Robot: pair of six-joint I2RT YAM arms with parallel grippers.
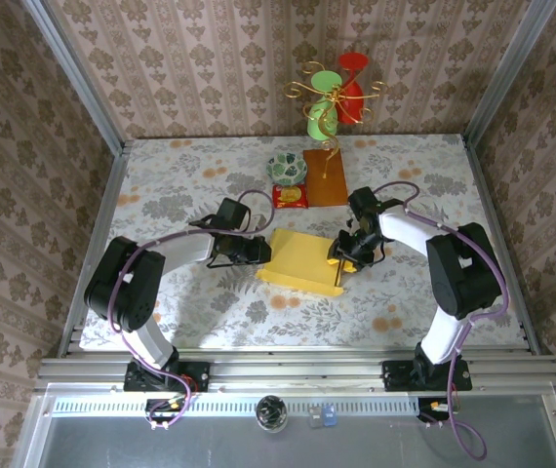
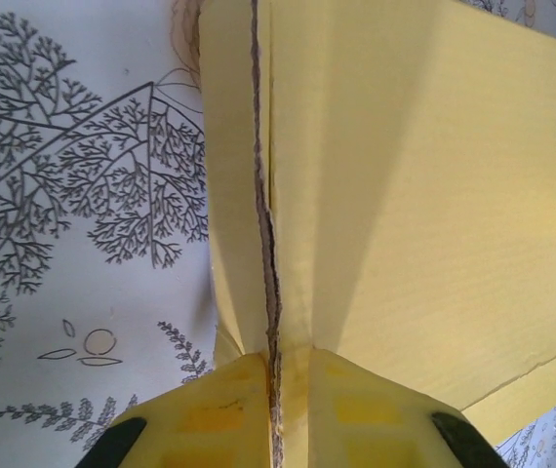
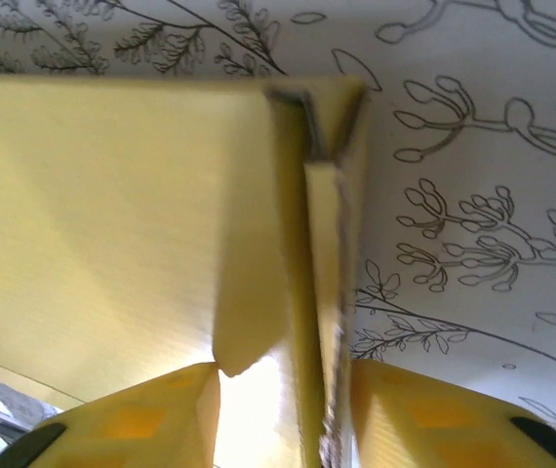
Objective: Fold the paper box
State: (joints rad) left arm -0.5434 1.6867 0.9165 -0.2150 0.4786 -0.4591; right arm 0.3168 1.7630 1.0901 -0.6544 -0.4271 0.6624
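Observation:
The yellow paper box (image 1: 299, 255) lies in the middle of the flowered table, its side walls partly raised. My left gripper (image 1: 261, 251) is at the box's left edge. In the left wrist view its yellow fingers (image 2: 229, 409) press together on a folded, doubled wall of the box (image 2: 415, 195), with the raw cardboard edge running between them. My right gripper (image 1: 340, 255) is at the box's right edge. In the right wrist view the right gripper (image 3: 283, 370) stands open astride the folded right wall (image 3: 322, 273), with a bright gap left of the wall.
Behind the box lie an orange-brown board (image 1: 325, 175), a small red packet (image 1: 290, 196) and a patterned bowl (image 1: 286, 168). A green and red ornament on gold wire (image 1: 337, 97) stands at the back wall. Metal rails edge the table (image 1: 210, 302).

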